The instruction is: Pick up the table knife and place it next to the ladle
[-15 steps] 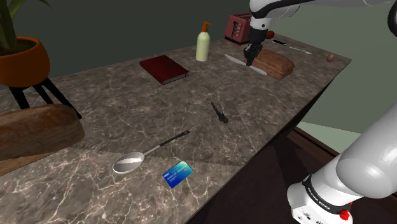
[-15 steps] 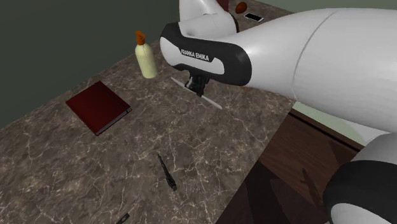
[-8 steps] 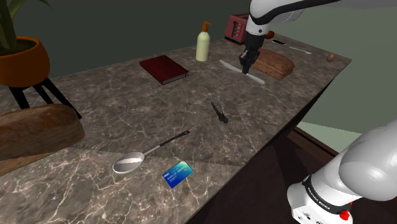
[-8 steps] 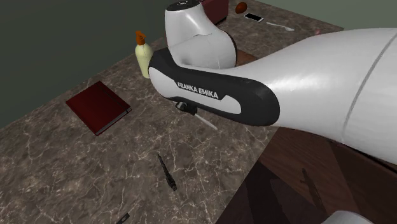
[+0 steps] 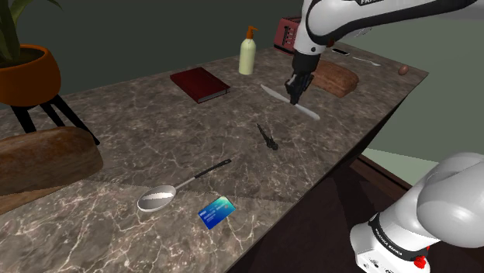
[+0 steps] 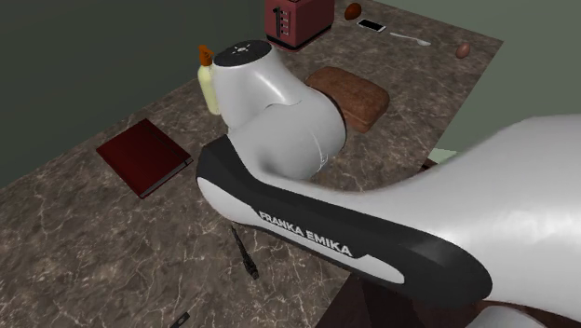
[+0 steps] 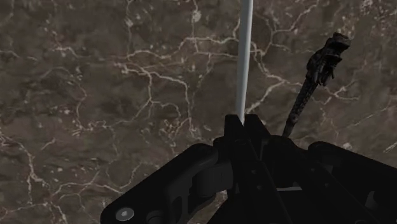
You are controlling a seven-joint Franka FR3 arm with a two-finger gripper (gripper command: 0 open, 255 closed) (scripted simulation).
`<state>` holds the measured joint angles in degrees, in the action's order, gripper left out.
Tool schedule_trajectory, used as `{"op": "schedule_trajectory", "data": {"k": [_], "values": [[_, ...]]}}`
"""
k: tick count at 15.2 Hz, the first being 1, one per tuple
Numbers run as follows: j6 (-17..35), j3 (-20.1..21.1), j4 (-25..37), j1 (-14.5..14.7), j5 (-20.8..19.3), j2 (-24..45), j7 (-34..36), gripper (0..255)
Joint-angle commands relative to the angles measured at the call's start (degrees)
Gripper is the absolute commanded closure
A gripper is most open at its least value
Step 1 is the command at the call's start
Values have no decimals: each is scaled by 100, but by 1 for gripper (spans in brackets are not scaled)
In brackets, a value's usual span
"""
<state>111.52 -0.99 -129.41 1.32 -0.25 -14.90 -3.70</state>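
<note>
Dark marble counter (image 5: 140, 132), dim green wall behind. Gripper (image 5: 295, 98) clamped on knife (image 5: 311, 113), fingers pinching it near mid-length. Knife: slim, straight, pale silver-grey, plain; handle not distinct from blade. In wrist view, long end runs straight out ahead of fingers. Knife over counter, between loaf (image 5: 335, 77) and black tool (image 5: 268, 139), near bottle (image 5: 247, 54). Ladle (image 5: 167, 194) well apart, toward shoulder view's lower left, near card (image 5: 216, 212).
</note>
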Motion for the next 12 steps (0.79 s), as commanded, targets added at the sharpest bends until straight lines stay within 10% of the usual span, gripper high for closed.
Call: {"op": "schedule_trajectory", "data": {"k": [1,12], "values": [[-61,166,-176,115,60,-238,257,255],[-147,1175,-899,817,621,-1090,1649,255]]}}
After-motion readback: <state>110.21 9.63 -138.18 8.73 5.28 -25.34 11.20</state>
